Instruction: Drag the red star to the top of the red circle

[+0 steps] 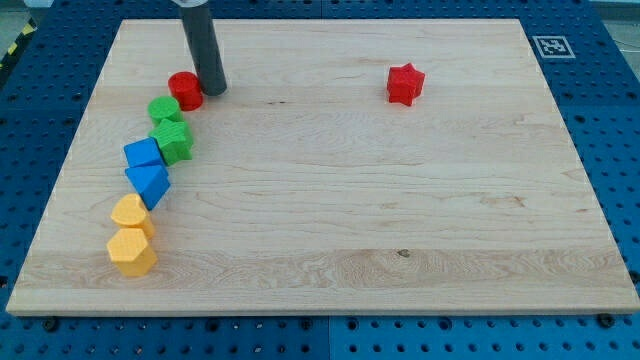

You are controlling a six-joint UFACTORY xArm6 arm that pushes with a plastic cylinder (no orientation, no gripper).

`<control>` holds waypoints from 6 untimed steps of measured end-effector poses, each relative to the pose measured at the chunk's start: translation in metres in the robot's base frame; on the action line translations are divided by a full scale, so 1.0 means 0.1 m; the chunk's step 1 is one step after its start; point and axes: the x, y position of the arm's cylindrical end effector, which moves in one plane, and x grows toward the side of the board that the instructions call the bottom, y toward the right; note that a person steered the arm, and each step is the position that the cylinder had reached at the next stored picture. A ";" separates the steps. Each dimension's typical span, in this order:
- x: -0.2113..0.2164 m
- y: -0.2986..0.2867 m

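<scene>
The red star (405, 84) lies alone on the wooden board (330, 200) toward the view's upper right. The red circle (185, 90) lies at the upper left. My tip (214, 89) rests on the board just to the right of the red circle, touching or nearly touching it, and far to the left of the red star.
Below the red circle a curved line of blocks runs down the left side: a green circle (165, 110), a green star (175, 142), a blue cube (143, 155), a blue triangle (149, 183), a yellow heart-like block (131, 214) and a yellow hexagon (132, 252).
</scene>
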 end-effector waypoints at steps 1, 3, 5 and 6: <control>0.04 -0.10; -0.19 0.54; 0.71 1.97; 0.68 2.89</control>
